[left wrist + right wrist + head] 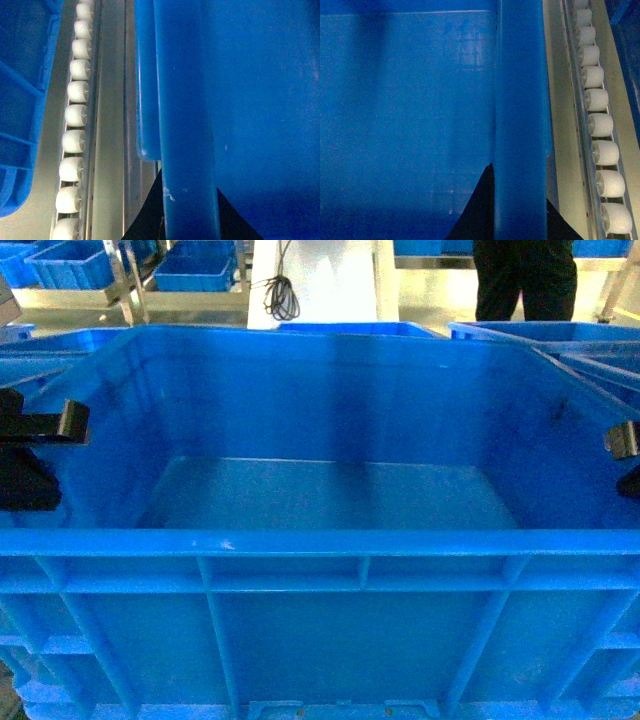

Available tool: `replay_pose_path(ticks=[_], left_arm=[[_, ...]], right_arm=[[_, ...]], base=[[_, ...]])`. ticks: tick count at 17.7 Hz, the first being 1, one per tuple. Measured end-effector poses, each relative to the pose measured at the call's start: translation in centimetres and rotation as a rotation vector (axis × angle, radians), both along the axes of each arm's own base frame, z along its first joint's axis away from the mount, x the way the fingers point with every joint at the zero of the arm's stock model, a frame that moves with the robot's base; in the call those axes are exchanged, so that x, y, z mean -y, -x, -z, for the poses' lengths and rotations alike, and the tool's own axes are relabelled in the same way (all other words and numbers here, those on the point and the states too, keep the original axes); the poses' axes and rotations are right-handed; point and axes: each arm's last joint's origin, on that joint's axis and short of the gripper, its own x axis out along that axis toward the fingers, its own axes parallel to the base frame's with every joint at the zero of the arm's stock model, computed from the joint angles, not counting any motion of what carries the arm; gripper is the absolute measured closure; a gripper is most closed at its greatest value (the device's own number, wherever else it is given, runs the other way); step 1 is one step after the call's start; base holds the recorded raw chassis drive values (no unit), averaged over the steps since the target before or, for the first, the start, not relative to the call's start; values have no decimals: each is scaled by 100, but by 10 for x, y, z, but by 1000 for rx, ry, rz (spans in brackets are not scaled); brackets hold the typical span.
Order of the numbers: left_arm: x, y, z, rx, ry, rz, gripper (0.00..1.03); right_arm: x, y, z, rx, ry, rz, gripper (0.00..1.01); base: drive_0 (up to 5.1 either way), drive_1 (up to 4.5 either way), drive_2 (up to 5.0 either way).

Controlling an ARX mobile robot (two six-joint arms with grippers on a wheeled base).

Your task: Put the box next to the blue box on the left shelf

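Note:
The box [330, 500], a large bright-blue crate with ribbed outer walls, fills the head view and is empty. My left gripper [66, 423] is shut on its left wall rim [187, 125], a dark finger on each side. On the opposite wall rim [520, 100], my right gripper [622, 440] is shut the same way. Both wrist views look down past the rims at separate rails of white rollers [75, 115] [600, 125] beneath the box. Another blue box [17, 100] lies just beyond the roller rail on the left side.
More blue crates [540, 335] stand close behind and to the right of the held one. Farther back are a rack with blue bins [190, 270], a hanging black cable [280, 295] and a person in dark trousers [525, 280].

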Motion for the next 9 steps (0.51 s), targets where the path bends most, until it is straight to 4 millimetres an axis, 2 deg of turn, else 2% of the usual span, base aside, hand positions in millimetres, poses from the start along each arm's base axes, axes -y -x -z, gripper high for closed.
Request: replay_pose_path(ticks=[2,3,7,9], left_arm=[[3,1,2,-3,6,10,98],[7,4,6,-16,16,31,92],[9,7,9,-28,47,50,64],[12,6,7,-4,77,57,41]], right_arm=[[1,-1,4,-15,16,18,86],[1,-1,4,-14,31,29,79],[0,-2,3,1,10,7,50],[-1,-4,-1,49,21,9,29]], base=[[0,0,0],[0,0,0],[0,0,0],[0,0,0]])
